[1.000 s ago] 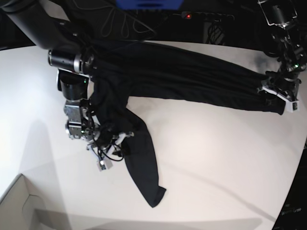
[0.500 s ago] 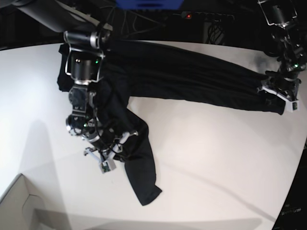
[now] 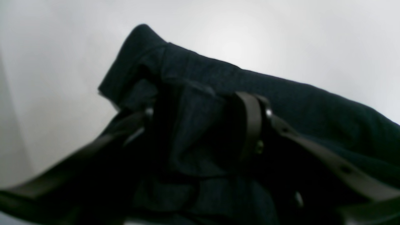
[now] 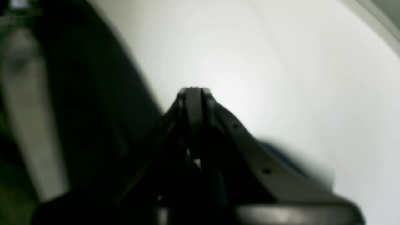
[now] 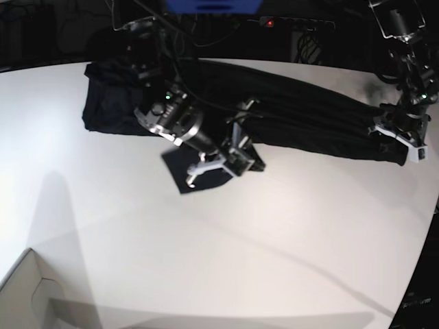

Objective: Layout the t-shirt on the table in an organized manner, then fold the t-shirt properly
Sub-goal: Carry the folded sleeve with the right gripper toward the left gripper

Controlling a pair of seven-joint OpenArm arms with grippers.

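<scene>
The black t-shirt [image 5: 302,116] lies stretched in a long band along the back of the white table [image 5: 240,260]. My left gripper [image 5: 396,140] is part open at its right end. In the left wrist view the gripper [image 3: 200,125] is part open around a bunched fold of the t-shirt [image 3: 281,103]. My right gripper [image 5: 226,161] hovers mid-table by the band's front edge, and a dark flap [image 5: 185,171] hangs below it. In the right wrist view its jaws [image 4: 193,93] are pressed together, with blurred dark cloth [image 4: 78,109] beside and beneath them.
A pale cardboard box corner [image 5: 27,295] sits at the front left. The table's curved edge [image 5: 425,253] runs down the right. Behind the table are dark clutter, cables, a power strip with a red light [image 5: 269,22] and a blue object [image 5: 212,5].
My right arm swung from the front left up toward the middle back, carrying the hanging part of the t-shirt with it. The long tail left the front area. The left arm stayed put.
</scene>
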